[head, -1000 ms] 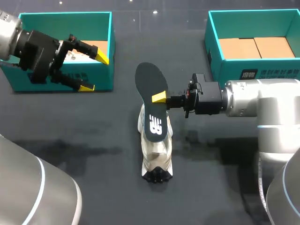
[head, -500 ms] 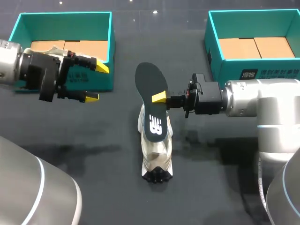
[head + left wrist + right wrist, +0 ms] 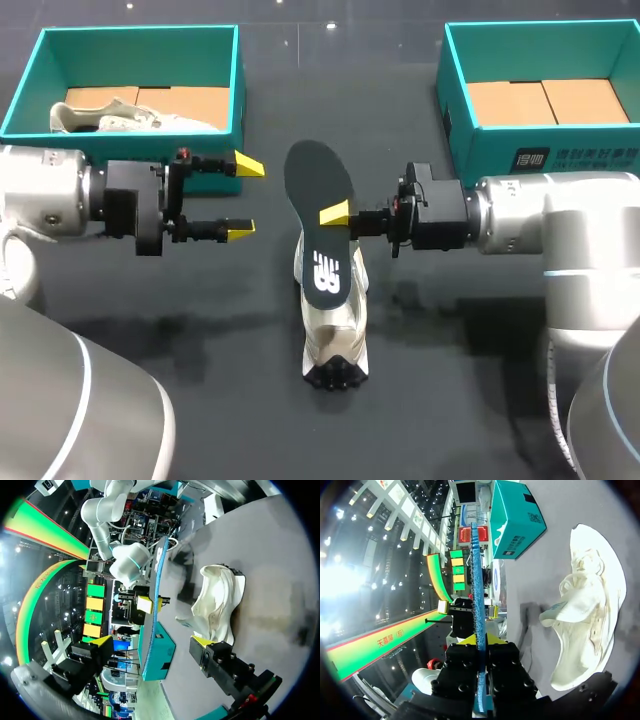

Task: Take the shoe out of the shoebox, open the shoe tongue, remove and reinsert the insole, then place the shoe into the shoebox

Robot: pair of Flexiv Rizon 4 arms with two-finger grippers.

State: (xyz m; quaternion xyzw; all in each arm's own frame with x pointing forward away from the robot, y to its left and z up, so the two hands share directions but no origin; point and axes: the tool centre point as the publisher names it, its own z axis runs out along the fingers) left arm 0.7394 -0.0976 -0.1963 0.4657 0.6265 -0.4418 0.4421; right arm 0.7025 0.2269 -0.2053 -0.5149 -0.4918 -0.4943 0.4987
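Bench (image 3: 200, 400): a dark surface carrying two teal shoeboxes, with one shoe standing between them.
Left shoebox (image 3: 130, 35): open at the far left, with a second cream shoe (image 3: 110, 115) lying inside on a brown cardboard floor.
Right shoebox (image 3: 545, 30): open at the far right, showing its brown cardboard floor.
Shoe (image 3: 335, 335): a cream trainer out of its box, resting on the bench in the middle, well apart from both boxes. In the right wrist view its mouth gapes wide, so the tongue looks already opened.
Insole (image 3: 318, 215): dark, out of the shoe and held over it. Whether its lower end touches the shoe cannot be told.
Right end effector (image 3: 335, 213): comes in from the right and pinches the insole's edge between its yellow tips.
Left end effector (image 3: 244, 197): its fingers are spread and hold nothing. It sits just left of the insole, in front of the left shoebox.
Done, as judged: shoe taken out, tongue opened, insole removed.
Left to do: slide the insole back in, then return the shoe to a shoebox.
Writing: a white printed patch (image 3: 530, 158) marks the right shoebox's front wall and a white logo (image 3: 325, 272) marks the insole. Neither is read out here.
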